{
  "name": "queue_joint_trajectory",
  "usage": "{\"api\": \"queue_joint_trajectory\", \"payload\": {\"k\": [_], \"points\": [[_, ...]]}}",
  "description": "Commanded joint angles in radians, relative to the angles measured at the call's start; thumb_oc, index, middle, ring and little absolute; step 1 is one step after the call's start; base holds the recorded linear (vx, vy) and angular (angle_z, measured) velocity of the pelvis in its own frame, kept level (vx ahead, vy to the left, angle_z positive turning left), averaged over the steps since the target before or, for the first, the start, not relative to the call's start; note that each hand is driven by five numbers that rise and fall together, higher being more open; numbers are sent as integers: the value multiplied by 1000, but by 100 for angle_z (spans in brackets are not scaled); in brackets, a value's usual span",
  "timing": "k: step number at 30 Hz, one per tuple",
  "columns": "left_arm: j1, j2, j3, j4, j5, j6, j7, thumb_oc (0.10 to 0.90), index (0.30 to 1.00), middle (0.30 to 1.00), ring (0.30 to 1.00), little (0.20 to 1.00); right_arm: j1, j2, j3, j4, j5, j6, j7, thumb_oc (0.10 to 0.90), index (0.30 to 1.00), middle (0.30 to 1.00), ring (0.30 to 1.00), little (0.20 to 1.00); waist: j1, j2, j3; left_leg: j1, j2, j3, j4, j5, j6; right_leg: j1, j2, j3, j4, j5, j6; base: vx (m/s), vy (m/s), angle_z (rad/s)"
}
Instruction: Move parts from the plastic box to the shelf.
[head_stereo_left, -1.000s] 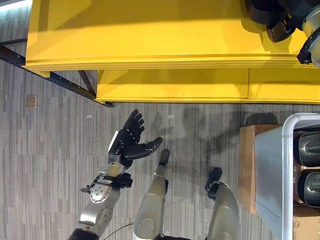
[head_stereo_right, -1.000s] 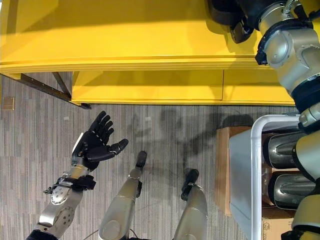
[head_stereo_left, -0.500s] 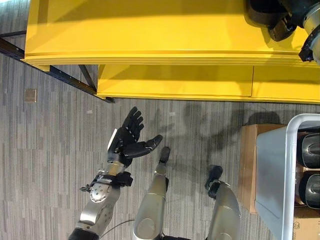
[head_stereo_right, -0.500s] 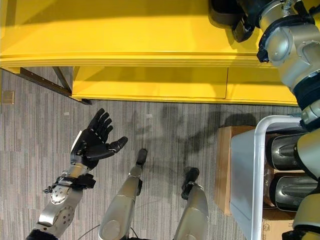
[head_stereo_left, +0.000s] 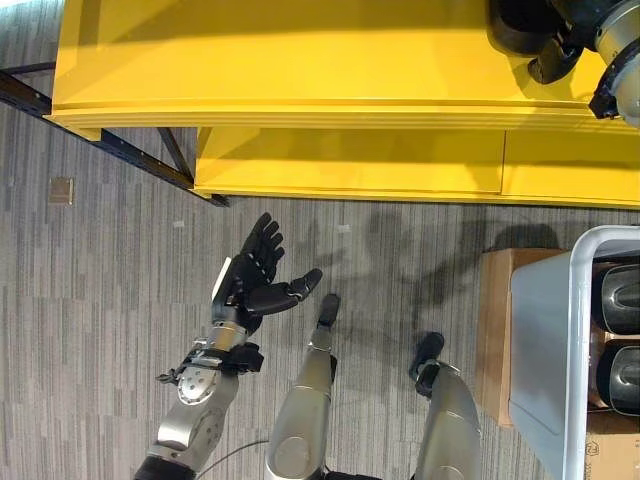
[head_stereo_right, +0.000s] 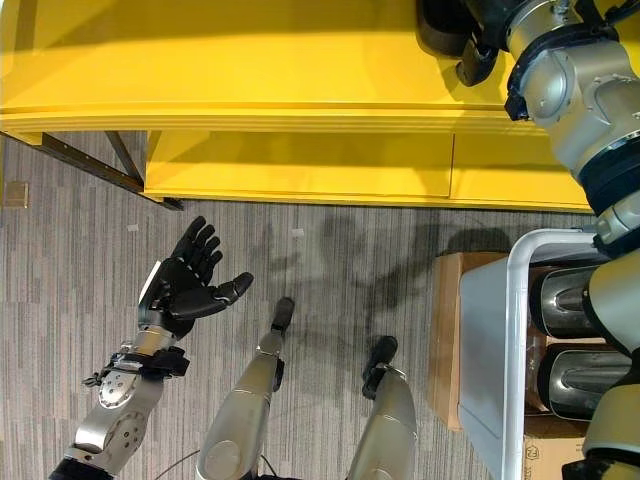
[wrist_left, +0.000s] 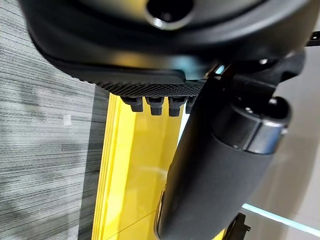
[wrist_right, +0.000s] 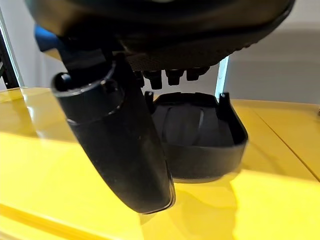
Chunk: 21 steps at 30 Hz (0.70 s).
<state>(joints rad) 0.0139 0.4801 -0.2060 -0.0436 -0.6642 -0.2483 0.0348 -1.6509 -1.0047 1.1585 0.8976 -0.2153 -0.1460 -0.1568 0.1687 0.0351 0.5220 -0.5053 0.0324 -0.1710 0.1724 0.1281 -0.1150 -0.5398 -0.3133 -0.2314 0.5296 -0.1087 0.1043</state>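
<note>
One part (wrist_right: 200, 137) now rests free of the right hand (head_stereo_right: 478, 62).

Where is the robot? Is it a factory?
Probably a workshop or factory floor: there is a big yellow shelf, a dark part resting on it, and a grey plastic box of shiny parts on striped carpet.

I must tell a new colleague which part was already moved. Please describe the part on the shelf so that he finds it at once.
Find the yellow shelf across the far side of the floor. On its top at the robot's right end lies one black shell-shaped part, beside the right robot hand. The other dark parts sit in the white plastic box.
</note>
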Motion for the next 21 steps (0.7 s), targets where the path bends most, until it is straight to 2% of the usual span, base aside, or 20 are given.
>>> {"api": "queue_joint_trajectory", "payload": {"k": [1, 15, 21], "points": [[-5, 70, 45, -123, -34, -122, -4, 900, 1000, 1000, 1000, 1000, -197, -7, 19, -22, 5, 2, -86, 900, 1000, 1000, 1000, 1000, 15, -54, -43, 25, 95, 66, 119, -160, -12, 73, -31, 33, -78, 55, 27, 0, 0, 0], [-14, 95, 44, -120, -35, -106, -18, 900, 1000, 1000, 1000, 1000, -167, -61, -20, -213, -36, 5, -77, 900, 1000, 1000, 1000, 1000, 7, -81, -62, 52, 100, 68, 141, -175, -14, 115, -33, 25, -84, 59, 30, -12, 2, 0], [-16, 98, 49, -115, -26, -97, -20, 900, 1000, 1000, 1000, 1000, -110, -95, -108, -336, -42, 1, -92, 900, 1000, 1000, 1000, 1000, -8, -85, -80, 78, 105, 73, 136, -177, -14, 136, -27, 32, -100, 65, 32, 0, 0, 0]]}}
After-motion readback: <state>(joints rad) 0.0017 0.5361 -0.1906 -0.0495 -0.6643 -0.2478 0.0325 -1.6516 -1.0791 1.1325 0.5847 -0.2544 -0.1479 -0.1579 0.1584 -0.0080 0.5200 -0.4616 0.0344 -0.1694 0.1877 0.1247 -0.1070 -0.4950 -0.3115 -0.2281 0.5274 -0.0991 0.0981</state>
